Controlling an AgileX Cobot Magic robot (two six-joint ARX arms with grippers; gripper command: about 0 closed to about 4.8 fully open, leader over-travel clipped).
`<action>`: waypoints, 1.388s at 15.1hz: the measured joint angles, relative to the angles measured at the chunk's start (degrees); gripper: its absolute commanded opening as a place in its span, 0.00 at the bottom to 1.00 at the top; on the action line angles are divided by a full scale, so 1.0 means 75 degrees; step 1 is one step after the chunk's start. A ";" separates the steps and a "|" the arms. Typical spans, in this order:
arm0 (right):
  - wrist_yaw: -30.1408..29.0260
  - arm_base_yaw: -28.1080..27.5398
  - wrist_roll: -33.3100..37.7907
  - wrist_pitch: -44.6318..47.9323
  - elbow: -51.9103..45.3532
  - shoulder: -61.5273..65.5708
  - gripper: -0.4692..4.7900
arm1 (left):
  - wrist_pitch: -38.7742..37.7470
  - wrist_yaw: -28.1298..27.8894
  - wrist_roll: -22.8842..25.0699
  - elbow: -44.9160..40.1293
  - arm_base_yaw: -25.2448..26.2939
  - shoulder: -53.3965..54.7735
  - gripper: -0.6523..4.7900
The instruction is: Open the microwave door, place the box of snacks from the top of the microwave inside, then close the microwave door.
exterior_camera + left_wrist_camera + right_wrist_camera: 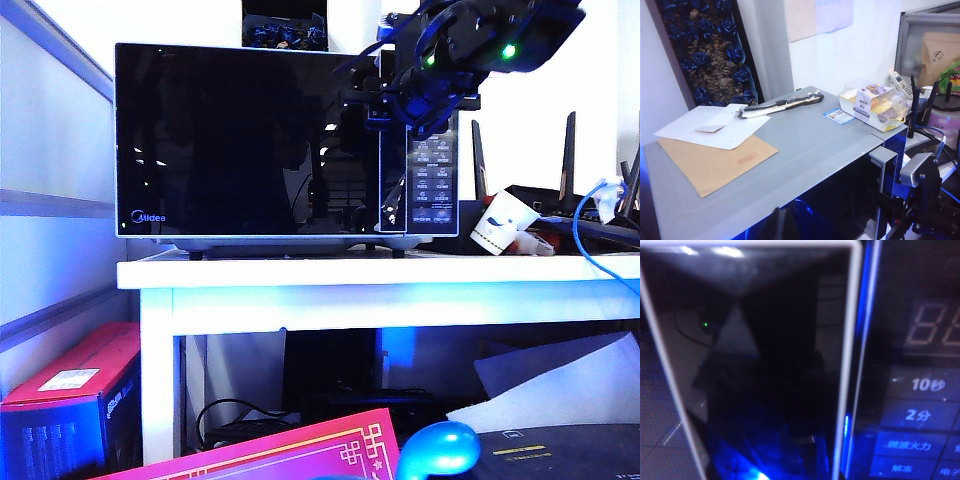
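The black microwave [285, 145], marked "Midea" at the door's [245, 140] lower left corner, stands on the white table [380, 275]. The right gripper [385, 105] is at the door's handle edge; its grip cannot be told. The left gripper [782, 225] is barely visible, shut and empty. The box of snacks [872, 106] lies at the microwave top's corner. Buttons read "10秒" and "2分".

Glossy black microwave door [245, 140], silver-edged; grey microwave [805, 145] top; pale yellowish box of snacks [872, 106].

black right arm [500, 35], green leds, blue cables (glossy casing)
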 measured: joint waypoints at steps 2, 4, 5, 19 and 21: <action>0.0003 -0.0003 0.0015 -0.0032 0.0000 -0.0006 0.40 | -0.0015 0.0000 0.0000 0.0000 0.0000 0.0000 0.11; 0.0000 -0.0003 0.0017 -0.0047 0.0000 -0.0015 0.40 | -0.0055 0.0000 0.0000 0.0000 0.0000 0.0000 0.11; 0.0000 -0.0003 0.0017 -0.0137 0.0000 -0.0055 0.40 | -0.0058 0.0000 0.0000 0.0000 0.0000 0.0000 0.11; -0.0058 0.0012 -0.0219 -0.1909 -0.0038 -0.1317 0.79 | -0.0061 0.0003 0.0017 0.0000 0.0000 0.0000 0.11; 0.0061 -0.0020 -0.0784 -0.2197 -0.0041 -0.1810 0.79 | -0.0061 0.0003 0.0017 0.0000 0.0000 0.0000 0.11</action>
